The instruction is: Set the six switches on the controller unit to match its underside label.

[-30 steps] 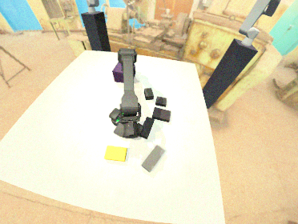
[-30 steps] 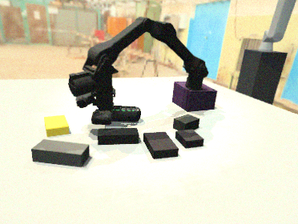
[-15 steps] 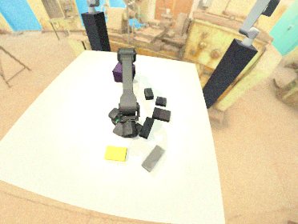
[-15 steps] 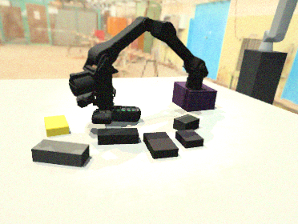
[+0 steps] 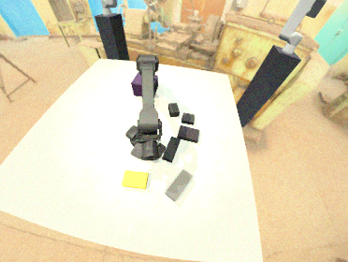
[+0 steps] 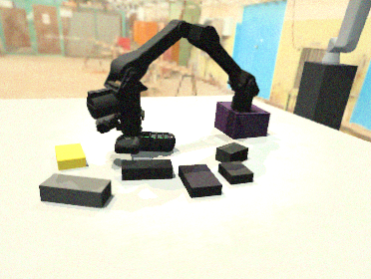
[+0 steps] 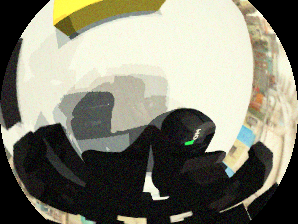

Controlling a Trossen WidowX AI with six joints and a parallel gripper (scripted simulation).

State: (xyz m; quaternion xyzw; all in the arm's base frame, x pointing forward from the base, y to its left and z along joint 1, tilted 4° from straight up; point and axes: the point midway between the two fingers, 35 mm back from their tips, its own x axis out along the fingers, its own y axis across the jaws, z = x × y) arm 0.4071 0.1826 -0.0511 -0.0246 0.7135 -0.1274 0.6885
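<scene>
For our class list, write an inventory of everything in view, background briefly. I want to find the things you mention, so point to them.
Table (image 5: 70, 164) (image 6: 199, 244) (image 7: 210, 60): one, white, beneath the parts
Switch unit (image 6: 160, 143) (image 7: 186, 125): one, dark, beside the gripper
Yellow block (image 5: 136, 180) (image 6: 71, 156) (image 7: 105, 14): one, near the grey block
Grey block (image 5: 179, 185) (image 6: 75, 191) (image 7: 10, 90): one, table
Dark blocks (image 5: 171, 149) (image 6: 147, 169): four, black or purplish, table
Purple box (image 5: 137, 86) (image 6: 224, 121): one, under the arm
Black pillars (image 5: 268, 81) (image 6: 325, 95): two, beyond the table, grey arms on top
Background: blue doors, yellow walls, clutter
Robot arm (image 5: 148, 95) (image 6: 152, 47): one, black
Gripper (image 5: 149, 151) (image 6: 128, 144) (image 7: 150, 128): one, black, shut

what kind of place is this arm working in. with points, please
Probably a workshop or old industrial room: a heavy yellow machine or cabinet (image 5: 253, 58) stands behind the white bench (image 5: 70, 196) (image 6: 199, 239), with blue doors (image 6: 264, 47) in a yellowish wall and worn, dusty-looking flooring (image 5: 299, 196).
</scene>
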